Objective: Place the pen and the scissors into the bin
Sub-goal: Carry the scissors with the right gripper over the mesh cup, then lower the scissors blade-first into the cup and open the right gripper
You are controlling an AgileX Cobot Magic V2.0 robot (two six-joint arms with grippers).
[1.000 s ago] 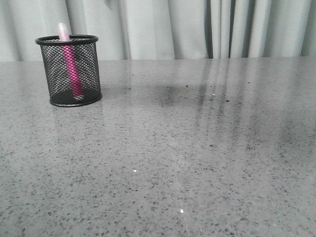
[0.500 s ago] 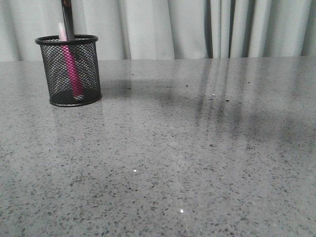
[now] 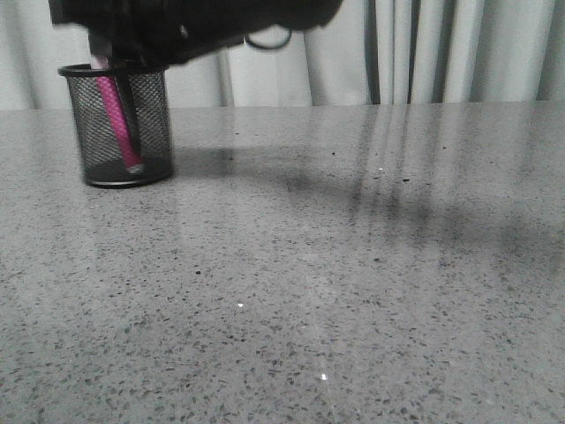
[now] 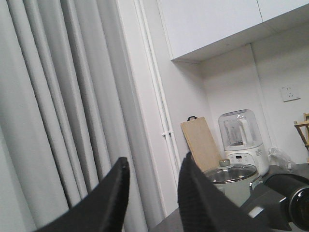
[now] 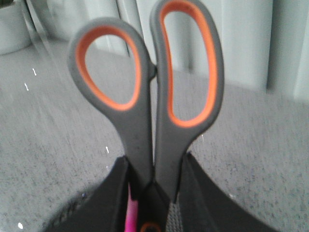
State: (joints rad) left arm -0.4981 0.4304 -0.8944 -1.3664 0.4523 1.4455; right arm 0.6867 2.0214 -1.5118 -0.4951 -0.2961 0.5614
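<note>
Right wrist view: the right pincer (image 5: 154,193) squeezes the scissors (image 5: 149,96) below the loops (hard, smooth, probably slippery), blades down in the bin (image 3: 115,124) beside the pen (image 5: 130,215).

Soft, even, slightly dim light fills all views, a broad blurred shadow crosses the speckled table (image 3: 353,291), the right arm (image 3: 194,22) is motion-smeared, and the close scissors (image 5: 154,111) look soft.
</note>
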